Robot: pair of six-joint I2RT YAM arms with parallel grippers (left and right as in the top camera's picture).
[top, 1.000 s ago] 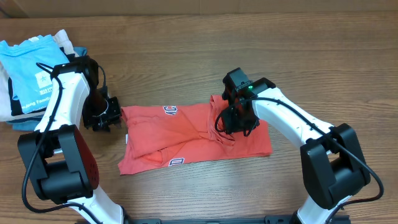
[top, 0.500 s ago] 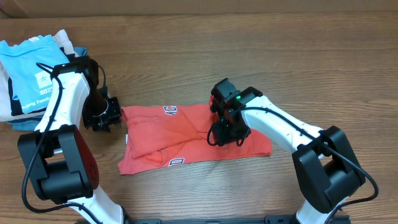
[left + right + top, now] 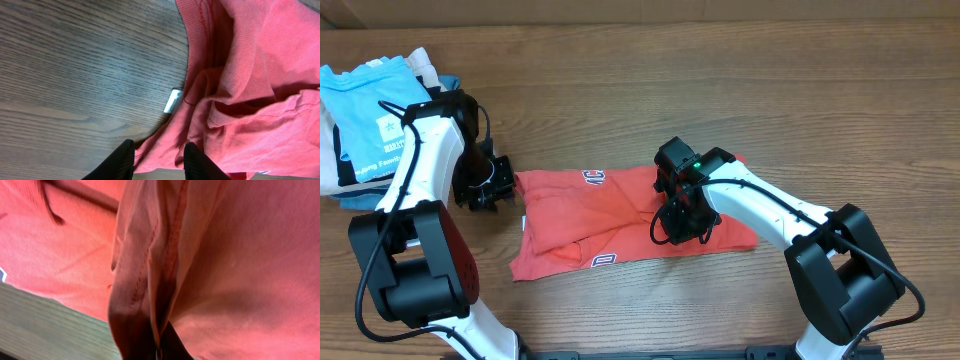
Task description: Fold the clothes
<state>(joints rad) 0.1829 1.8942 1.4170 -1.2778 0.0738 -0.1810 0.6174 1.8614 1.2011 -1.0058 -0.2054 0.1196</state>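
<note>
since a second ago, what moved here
The right gripper, shut on a fold of the coral-red T-shirt, moved left toward the shirt's middle, closing on the fold only just now. The left gripper stayed at the shirt's left edge; the light blue T-shirt did not move.

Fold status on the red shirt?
Early. Done: coral T-shirt lies flat-ish on the table, one layer doubled over, rumpled. In hand: right gripper pinches a fabric ridge; left gripper hovers part open above the shirt's left edge. Left: finish and square the folds.
</note>
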